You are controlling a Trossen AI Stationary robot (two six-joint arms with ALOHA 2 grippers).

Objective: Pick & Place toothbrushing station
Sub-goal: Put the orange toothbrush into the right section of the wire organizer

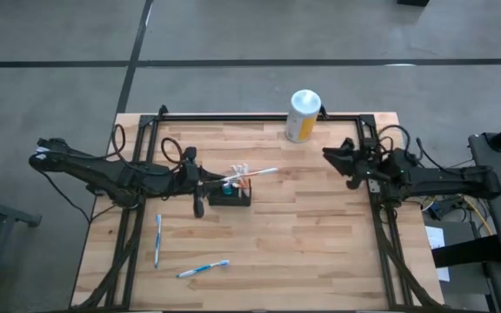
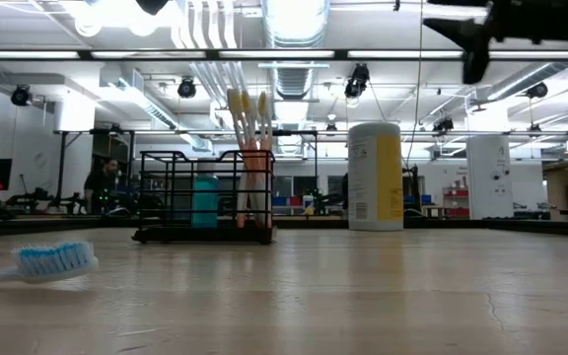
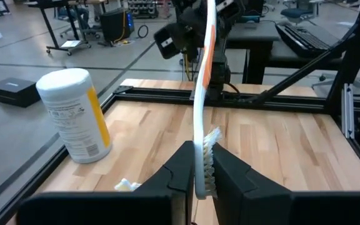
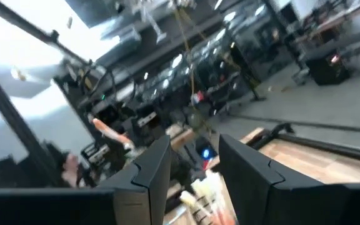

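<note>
The basket [image 1: 230, 196] sits left of the table's [image 1: 320, 252] centre, brushes already standing in it. It is a light, stiff wire frame, likely to slide or tip if nudged; its thin rim wires look the best hold. The left gripper [image 3: 200, 169] hovers just left of it, fingers clamped on an orange-and-white brush [image 3: 202, 94] near its bristles, the handle reaching over the basket. The right gripper [image 1: 337, 159] is on the move well right, raised, its fingers apart in its own wrist view. Two blue brushes [image 1: 157, 239] lie near the front left; a white-topped canister [image 1: 302, 115] stands at the far edge. The low view best shows the basket's mesh walls and a teal item [image 2: 204, 200] inside; only the high view shows the blue brushes' full layout.
</note>
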